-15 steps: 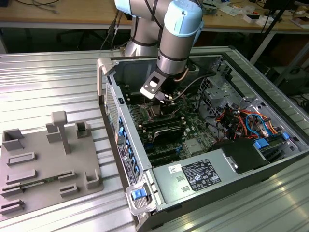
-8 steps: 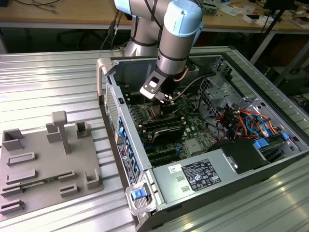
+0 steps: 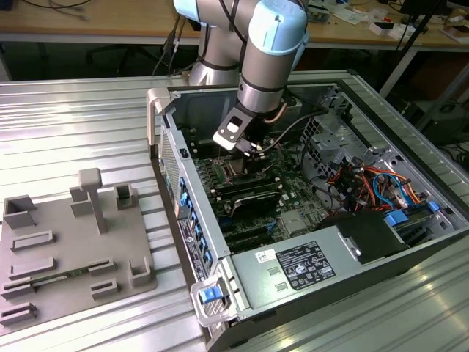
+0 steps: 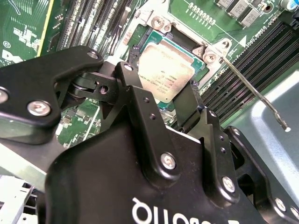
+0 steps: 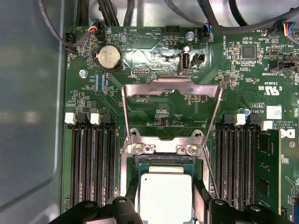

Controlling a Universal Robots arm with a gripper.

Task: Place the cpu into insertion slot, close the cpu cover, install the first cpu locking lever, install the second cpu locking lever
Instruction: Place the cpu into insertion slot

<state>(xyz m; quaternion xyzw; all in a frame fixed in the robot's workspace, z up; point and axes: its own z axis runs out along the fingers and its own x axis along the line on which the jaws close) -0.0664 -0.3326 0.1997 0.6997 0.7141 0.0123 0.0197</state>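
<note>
The cpu (image 5: 166, 198), a flat silver-grey square, lies at the insertion slot (image 5: 164, 160) on the green motherboard; whether it is fully seated I cannot tell. My gripper (image 5: 166, 196) is shut on it, with a black finger on each of two opposite sides. Both wrist views show this; in the second wrist view the cpu (image 4: 164, 72) sits between the fingers (image 4: 140, 100). The cpu cover (image 5: 170, 84), a silvery frame, is swung open off the slot. A thin locking lever (image 4: 254, 91) sticks up beside the slot. In the exterior view my gripper (image 3: 242, 154) reaches into the open computer case.
Long black memory slots (image 5: 93, 163) flank the slot on both sides. Cables (image 3: 366, 180) and a grey-labelled power-supply box (image 3: 293, 268) lie on the exterior view's right in the case. A grey fixture plate (image 3: 66, 249) lies on the metal table outside it.
</note>
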